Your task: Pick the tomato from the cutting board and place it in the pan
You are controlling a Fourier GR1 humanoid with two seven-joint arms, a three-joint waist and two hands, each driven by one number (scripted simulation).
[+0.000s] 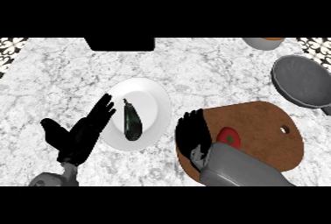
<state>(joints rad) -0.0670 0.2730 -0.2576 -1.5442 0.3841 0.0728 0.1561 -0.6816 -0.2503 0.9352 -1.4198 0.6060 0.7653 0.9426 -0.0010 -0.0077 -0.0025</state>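
Note:
A red tomato with a green stem lies on the left part of the brown cutting board. My right hand is over the board's left edge, just left of the tomato, fingers straight and pointing away from me. It is just short of the tomato's left side without closing round it. The grey pan sits at the far right, beyond the board, with nothing in it. My left hand rests open at the lower left, fingers up, beside the plate.
A white plate holding a dark eggplant lies between my two hands. A black object sits at the counter's far edge, and a bowl shows at the top right.

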